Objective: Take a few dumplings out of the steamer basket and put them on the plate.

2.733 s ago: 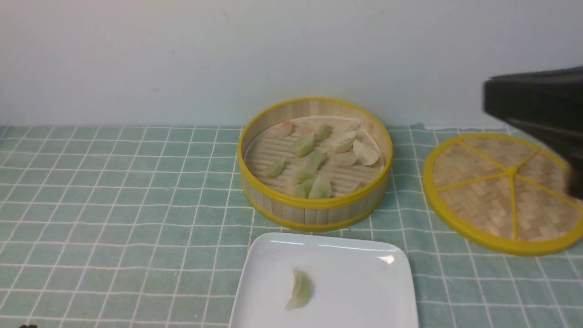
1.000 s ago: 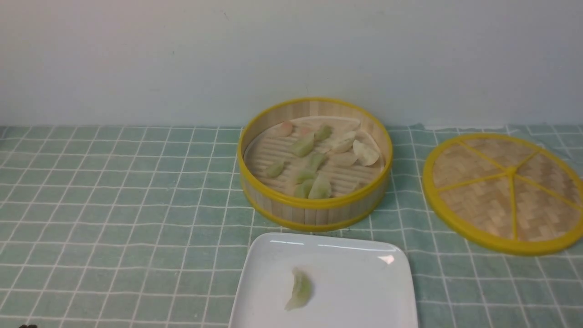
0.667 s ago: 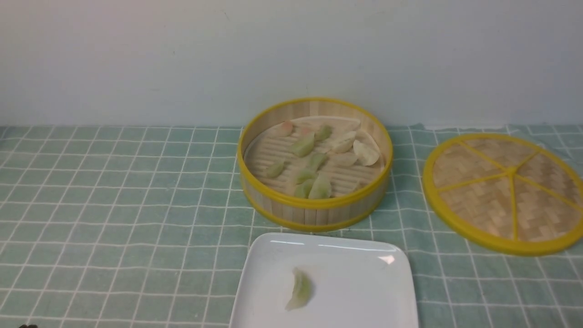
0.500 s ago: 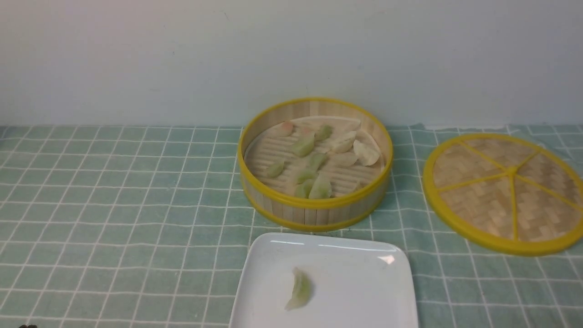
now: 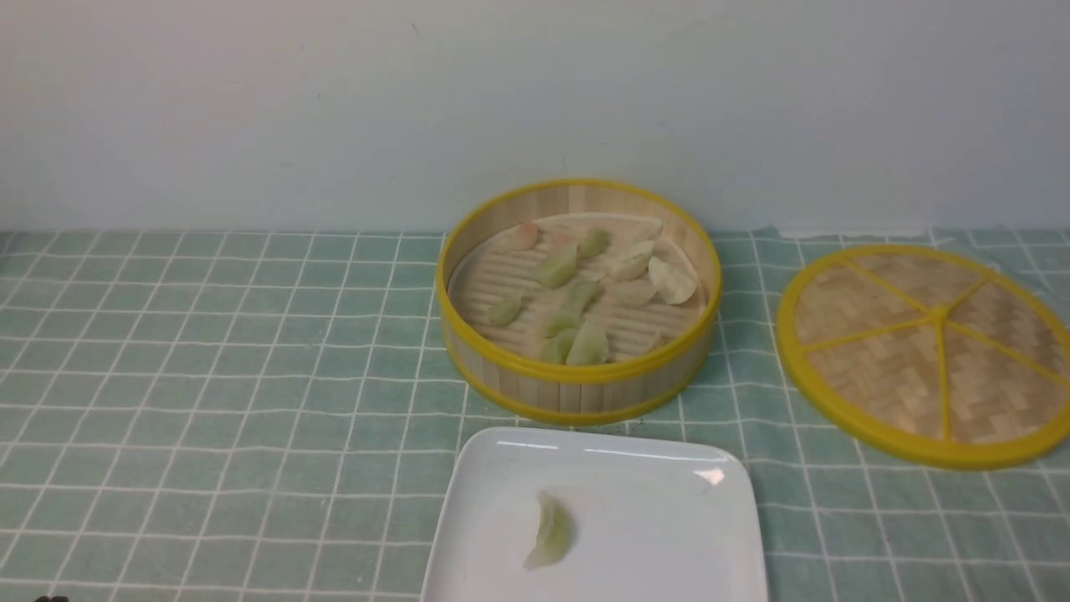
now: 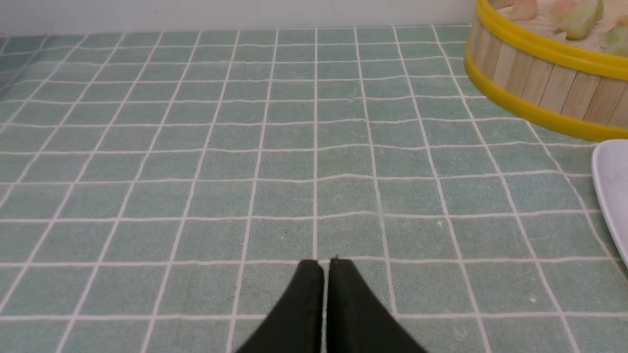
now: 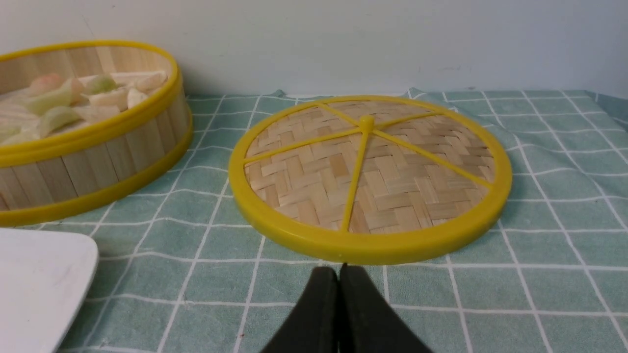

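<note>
The steamer basket (image 5: 577, 380) stands at the table's middle with several green, cream and pinkish dumplings (image 5: 558, 266) on its slatted floor. Just in front lies the white plate (image 5: 669, 518), and one green dumpling (image 5: 550, 532) rests on it. Neither arm shows in the front view. In the left wrist view my left gripper (image 6: 325, 262) is shut and empty above bare cloth, left of the steamer basket (image 6: 539, 78) and the plate (image 6: 611, 181). In the right wrist view my right gripper (image 7: 338, 268) is shut and empty, just short of the lid's near rim.
The flat woven lid (image 5: 928, 351) with yellow rim and spokes lies right of the basket, also seen as the lid (image 7: 368, 176) in the right wrist view. A green checked cloth (image 5: 209, 376) covers the table. A pale wall runs along the back.
The right arm's dark bulk that stood over the lid at the right edge has withdrawn out of the front view. Over the last second nothing moves.
</note>
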